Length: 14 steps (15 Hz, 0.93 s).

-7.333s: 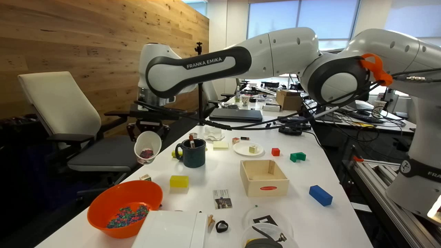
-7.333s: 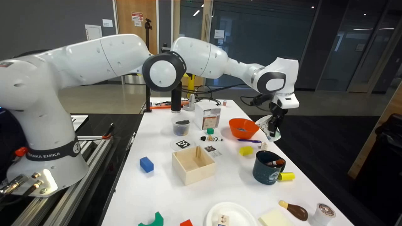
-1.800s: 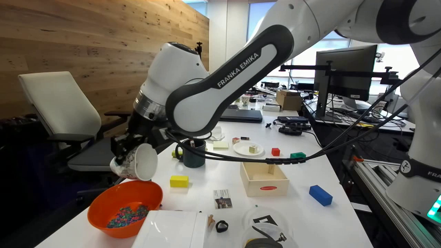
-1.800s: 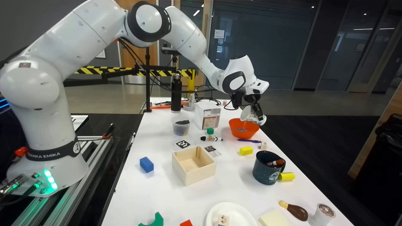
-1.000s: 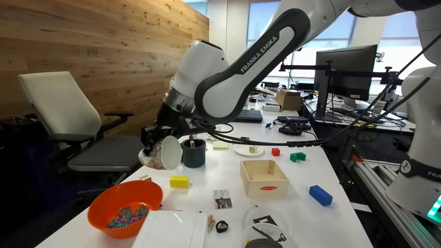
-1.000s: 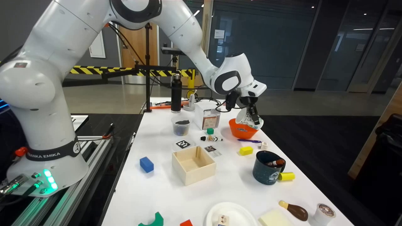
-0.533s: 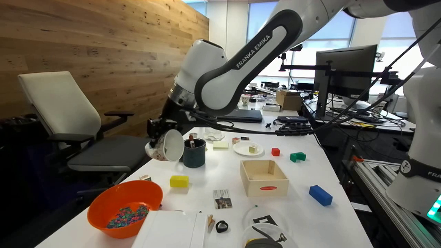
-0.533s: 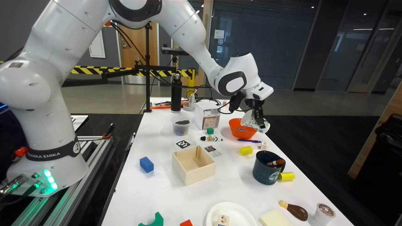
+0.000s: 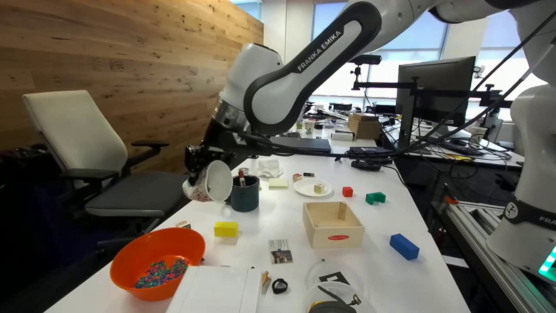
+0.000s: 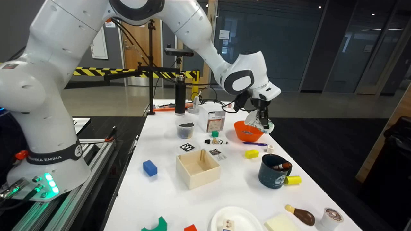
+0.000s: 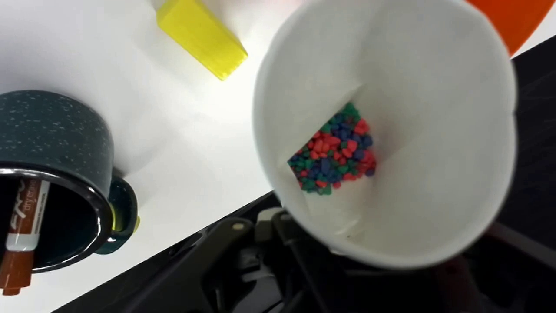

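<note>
In an exterior view, has the black claw (image 9: pixel 200 174) closed partway, clamped on a white printed paper cup (image 9: pixel 213 184), tilted in midair near the edge of the white bench (image 9: pixel 391 282), between a dark green speckled enamel mug (image 9: pixel 245 195) and a round orange plastic bowl (image 9: pixel 147 245) of coloured granules (image 9: pixel 160 273). In an exterior view, catches the cup overlapping the bowl's rim, well apart from an open pale wooden box (image 10: pixel 205 178). In the wrist view, spots a heap of red, green and blue granules (image 11: pixel 332 152) inside the cup, a rectangular yellow block (image 11: pixel 203 39) on the bench past its rim, and a brown-and-white marker (image 11: pixel 27 221) leaning in the mug.
</note>
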Each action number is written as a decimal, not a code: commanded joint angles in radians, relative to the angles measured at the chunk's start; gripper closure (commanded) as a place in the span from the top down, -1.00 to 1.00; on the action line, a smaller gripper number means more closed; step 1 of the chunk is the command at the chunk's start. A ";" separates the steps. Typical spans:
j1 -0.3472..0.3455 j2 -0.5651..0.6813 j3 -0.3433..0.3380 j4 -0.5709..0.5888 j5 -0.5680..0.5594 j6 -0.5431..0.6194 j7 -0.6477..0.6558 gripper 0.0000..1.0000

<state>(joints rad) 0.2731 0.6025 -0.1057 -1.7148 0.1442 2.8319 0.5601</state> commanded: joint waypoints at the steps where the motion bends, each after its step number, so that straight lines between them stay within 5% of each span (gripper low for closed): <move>1: -0.006 -0.001 0.006 -0.001 -0.003 -0.001 -0.001 -0.60; 6: 0.089 0.083 -0.103 0.077 -0.073 0.011 0.092 -0.60; 10: 0.188 0.201 -0.213 0.256 -0.125 -0.048 0.224 -0.60; 14: 0.210 0.300 -0.224 0.451 -0.173 -0.150 0.291 -0.60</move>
<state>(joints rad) 0.4759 0.8071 -0.3141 -1.4453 0.0317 2.7676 0.7749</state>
